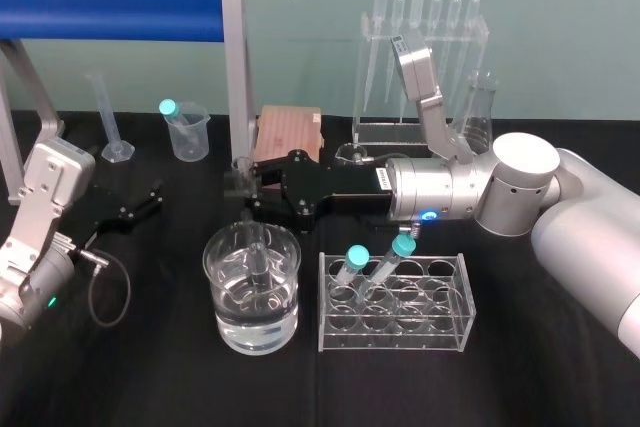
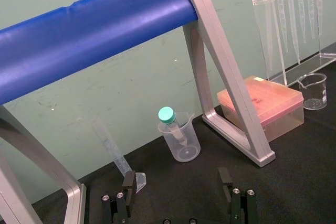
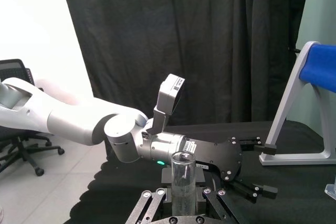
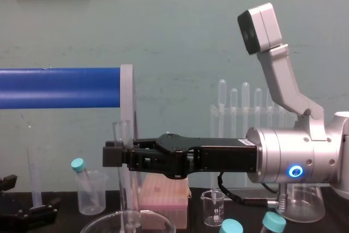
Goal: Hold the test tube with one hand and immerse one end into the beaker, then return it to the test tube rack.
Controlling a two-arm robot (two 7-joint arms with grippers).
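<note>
R gripper [image 1: 243, 187]: test tube [image 1: 258, 252] in beaker [image 1: 284, 295]

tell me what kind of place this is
Probably a lab bench: a pipette stand, a test tube rack and a part-filled beaker, where the right gripper holds a test tube; the left gripper idles nearby.

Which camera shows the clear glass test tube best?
The chest view: the long clear glass test tube stands upright, side-on, in the right end effector. The head view foreshortens it in the wide glass beaker; the right wrist view shows its open lip.
</note>
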